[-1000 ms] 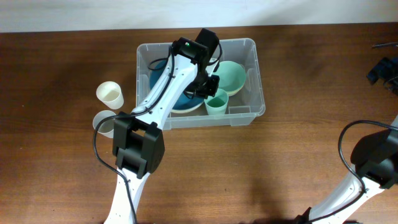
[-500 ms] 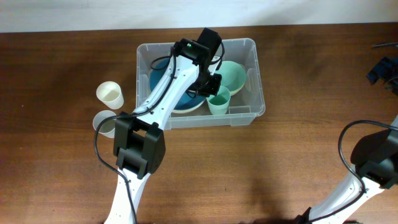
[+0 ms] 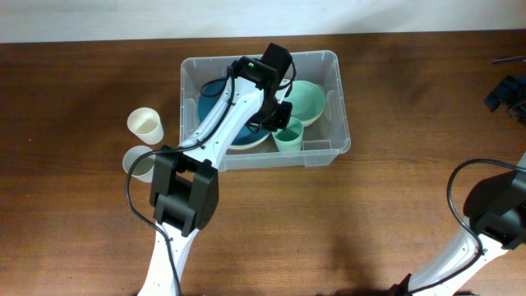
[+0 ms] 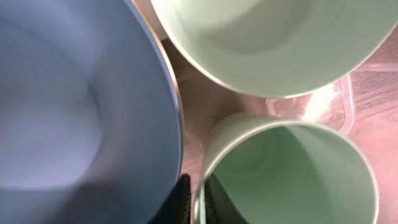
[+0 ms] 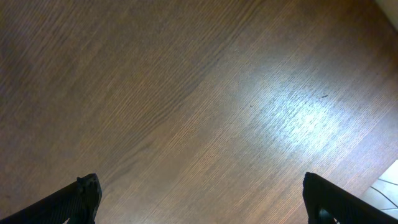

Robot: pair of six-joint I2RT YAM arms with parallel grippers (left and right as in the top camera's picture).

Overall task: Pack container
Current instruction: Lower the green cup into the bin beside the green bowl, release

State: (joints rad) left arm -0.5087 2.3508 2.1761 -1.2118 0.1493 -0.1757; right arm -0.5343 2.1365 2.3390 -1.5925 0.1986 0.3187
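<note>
Arm (L) (image 3: 220, 125) reaches fwd into container (image 3: 338, 105), L tool (image 4: 196, 202) releasing green cup (image 4: 292, 180) rim; R tool (image 5: 202, 200) wide.

One container (image 3: 340, 115), two bowls (blue bowl (image 3: 212, 107), green bowl (image 3: 311, 100)) and three cups (green cup (image 3: 288, 136), cream cup (image 3: 145, 125), grey cup (image 3: 131, 159))

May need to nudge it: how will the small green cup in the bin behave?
Probably light, stiff: the green cup looks thin-walled plastic. Upright and narrow, it may tip, though the green bowl and container crowd it.
</note>
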